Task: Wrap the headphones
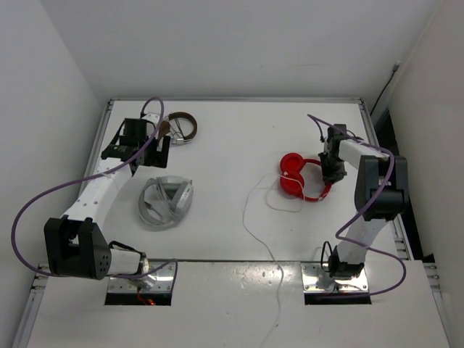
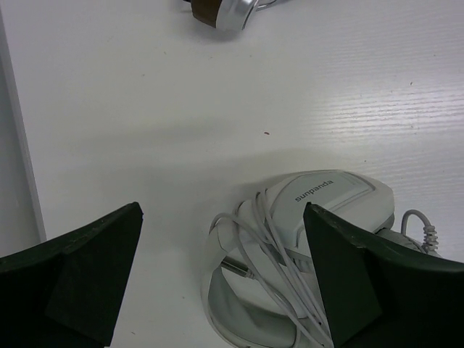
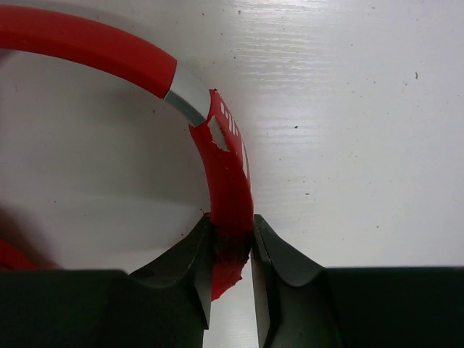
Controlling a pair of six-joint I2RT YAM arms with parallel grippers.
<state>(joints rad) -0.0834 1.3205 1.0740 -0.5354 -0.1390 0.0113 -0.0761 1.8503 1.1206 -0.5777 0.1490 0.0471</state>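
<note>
The red headphones lie on the white table at the right, ear cups to the left and the thin headband curving right. Their white cable loops loosely beside them and trails toward the near edge. My right gripper is opening at the red headband, with the jaws around it just below a silver joint. My left gripper is open and empty at the far left, well away from the red headphones. In the left wrist view its fingers spread wide above the table.
Grey-white headphones with their cable wound around them lie at the left, also showing in the left wrist view. Brown-and-silver headphones sit at the back left, and their edge shows in the left wrist view. Walls ring the table.
</note>
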